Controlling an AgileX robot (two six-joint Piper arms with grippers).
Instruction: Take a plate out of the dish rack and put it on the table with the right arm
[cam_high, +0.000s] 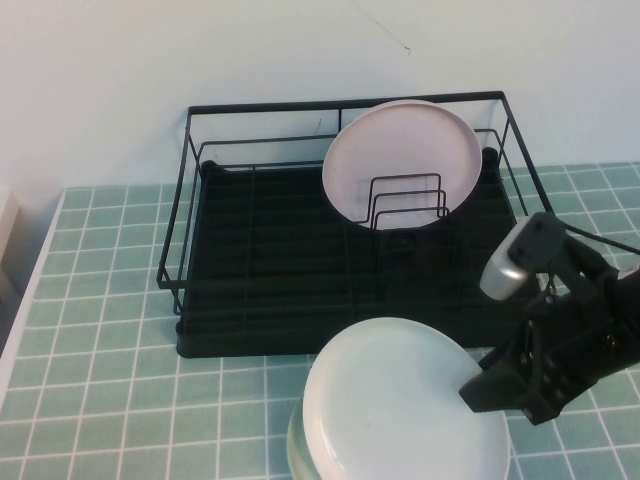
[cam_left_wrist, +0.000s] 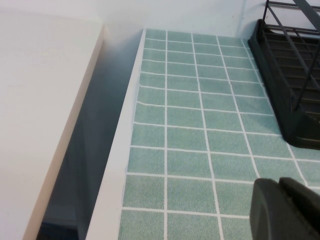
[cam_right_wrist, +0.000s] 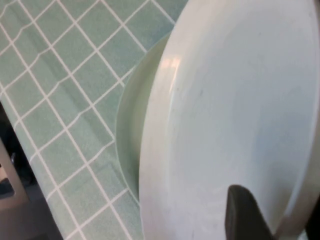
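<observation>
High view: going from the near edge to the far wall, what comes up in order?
White plate held by the right gripper over a green plate → dish rack → pink plate standing in it. Left gripper: over table.

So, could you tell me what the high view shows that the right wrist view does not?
Only the high view shows the dish rack with the pale pink plate standing in its dividers, and the right arm reaching in from the right. Only the right wrist view shows a fingertip lying over the white plate's rim. Both share the white plate, held by the right gripper over the mint-green plate, and the table. The left gripper appears only in the left wrist view, above the tiles.
</observation>
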